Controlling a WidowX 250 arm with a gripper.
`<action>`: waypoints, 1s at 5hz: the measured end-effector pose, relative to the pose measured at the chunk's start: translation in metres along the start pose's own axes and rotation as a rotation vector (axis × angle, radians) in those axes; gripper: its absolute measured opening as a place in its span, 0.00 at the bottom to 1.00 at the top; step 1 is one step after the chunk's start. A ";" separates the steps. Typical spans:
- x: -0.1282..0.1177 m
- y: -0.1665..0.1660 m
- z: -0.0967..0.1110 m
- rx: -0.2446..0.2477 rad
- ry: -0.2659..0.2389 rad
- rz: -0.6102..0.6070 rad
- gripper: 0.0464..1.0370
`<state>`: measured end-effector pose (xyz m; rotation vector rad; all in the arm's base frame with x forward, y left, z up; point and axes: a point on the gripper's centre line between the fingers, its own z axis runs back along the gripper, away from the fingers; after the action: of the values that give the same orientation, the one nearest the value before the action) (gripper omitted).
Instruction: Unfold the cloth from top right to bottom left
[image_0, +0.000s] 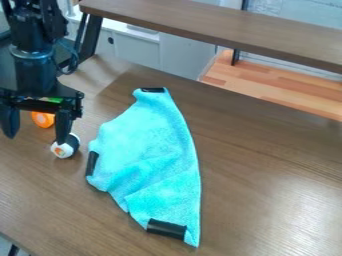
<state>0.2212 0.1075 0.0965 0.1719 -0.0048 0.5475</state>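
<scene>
Ideally, the step in hand, which I take to be reaching the cloth's upper edge, starts with a lift at the left of the view, where the gripper (37, 138) hangs upright beside the cloth, so that it clears the small things around it. Its jaws stand wide apart with nothing gripped between them; the right-hand one comes down over the ball (63, 149), and whether it touches I cannot tell. Behind them sits an orange thing (43, 119), best left alone too. To the right, the cloth (150, 150) lies on the counter (267, 165) in a rumpled, roughly triangular shape, apart from the jaws. Its left patch (92, 163) seems a poor place to pull, since dragging there could slide the whole cloth. The top patch (152, 90) looks the better hold: come down from above, narrow the jaws first, and pinch only the upper layer, if two lie there. Then raise it a little and carry it in a low, slow arc toward the bottom left, letting the weight draw the folds out. Too deep a bite would take both layers; too shallow a one may slip. The bottom patch (166, 229) and the long right edge should preferably stay put as an anchor.
</scene>
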 end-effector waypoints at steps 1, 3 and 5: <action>-0.002 -0.001 -0.006 0.005 0.024 0.000 0.96; 0.005 -0.013 -0.025 -0.026 -0.026 -0.006 0.96; 0.015 -0.015 -0.050 -0.182 -0.117 0.084 0.96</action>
<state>0.2394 0.1112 0.0454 0.0259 -0.1758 0.6169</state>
